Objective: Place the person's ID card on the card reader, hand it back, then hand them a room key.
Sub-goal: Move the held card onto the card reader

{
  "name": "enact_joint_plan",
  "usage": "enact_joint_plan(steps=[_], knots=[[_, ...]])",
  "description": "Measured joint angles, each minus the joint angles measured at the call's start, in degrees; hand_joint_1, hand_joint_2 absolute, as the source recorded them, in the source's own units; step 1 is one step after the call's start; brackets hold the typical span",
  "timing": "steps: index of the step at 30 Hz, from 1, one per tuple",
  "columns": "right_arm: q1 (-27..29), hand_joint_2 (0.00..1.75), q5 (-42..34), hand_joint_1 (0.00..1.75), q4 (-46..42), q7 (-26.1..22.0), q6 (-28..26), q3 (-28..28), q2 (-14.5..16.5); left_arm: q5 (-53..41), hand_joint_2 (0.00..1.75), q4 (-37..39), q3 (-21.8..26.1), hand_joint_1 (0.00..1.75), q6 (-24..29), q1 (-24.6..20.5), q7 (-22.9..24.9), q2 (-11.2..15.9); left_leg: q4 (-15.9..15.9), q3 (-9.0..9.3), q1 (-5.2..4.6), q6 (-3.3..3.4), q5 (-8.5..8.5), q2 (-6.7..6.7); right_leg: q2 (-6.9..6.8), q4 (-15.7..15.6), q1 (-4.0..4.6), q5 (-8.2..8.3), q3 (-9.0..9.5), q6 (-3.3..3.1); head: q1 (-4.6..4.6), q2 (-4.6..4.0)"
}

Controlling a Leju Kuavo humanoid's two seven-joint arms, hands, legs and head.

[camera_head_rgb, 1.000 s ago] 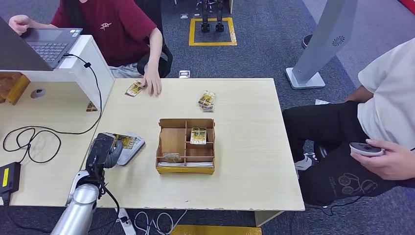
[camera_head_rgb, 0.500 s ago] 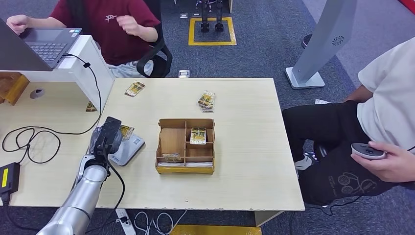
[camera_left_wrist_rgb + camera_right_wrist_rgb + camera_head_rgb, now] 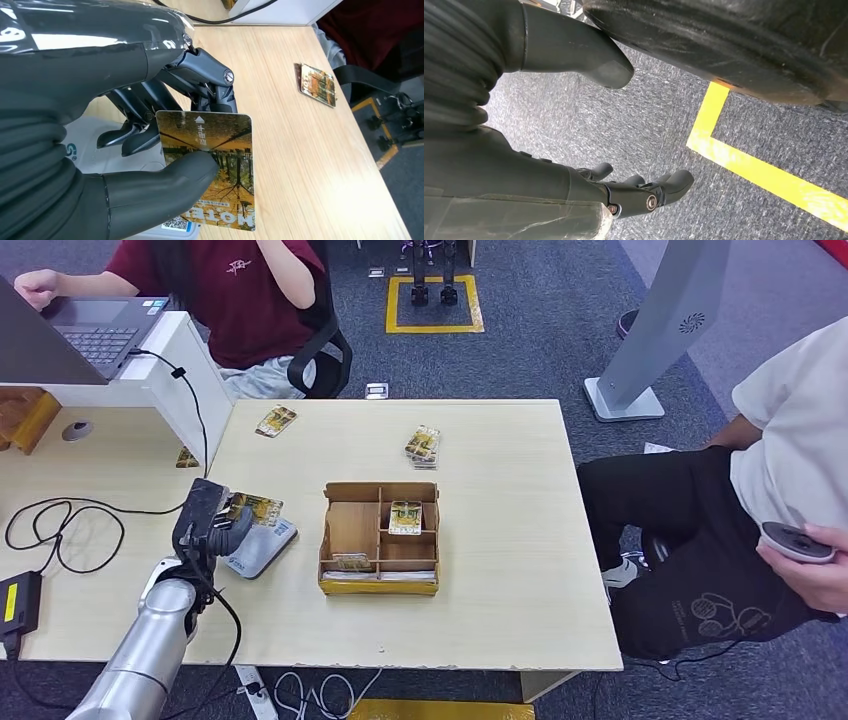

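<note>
My left hand point(image 3: 208, 522) pinches a yellow-brown card point(image 3: 212, 165) between thumb and fingers, holding it just above the grey-white card reader point(image 3: 262, 545) at the table's left side. The same card point(image 3: 252, 508) pokes out past the hand towards the middle of the table. A second card point(image 3: 275, 421) lies near the table's far left edge, in front of the person in the dark red shirt point(image 3: 235, 300). My right hand point(image 3: 644, 192) hangs over the carpet with its fingers apart and nothing in it.
A wooden organiser point(image 3: 380, 537) with cards in its compartments stands mid-table. A small stack of cards point(image 3: 423, 446) lies beyond it. A laptop point(image 3: 95, 335) sits on a white stand at the far left, cables trailing. A second person point(image 3: 780, 490) sits at the right.
My left hand still holds the card above the reader and has shifted only slightly. The person in red pulled their hand off the far card and raised it.
</note>
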Motion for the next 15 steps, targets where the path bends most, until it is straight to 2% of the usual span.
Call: enact_joint_plan(steps=[8, 15], knots=[[0.0, 1.75, 0.2, 0.00, 0.0, 0.0, 0.1, -0.7, 0.0, 1.4, 1.75, -4.4, 0.2, 1.75, -0.3, 2.0, 0.2, 2.0, 0.0, 0.00, 0.00, 0.00, 0.00, -0.01, -0.01, 0.0, 0.00, -0.01, 0.00, 0.00, 0.01, 0.00], [0.0, 1.75, 0.5, 0.00, 0.1, -0.1, 2.1, -1.4, -0.7, 2.5, 1.75, -4.9, 0.2, 1.75, -5.7, 2.9, -1.0, 4.3, 0.0, 0.01, 0.00, 0.00, 0.00, 0.01, 0.01, 0.0, 0.00, 0.00, 0.00, 0.00, 0.01, 0.00]])
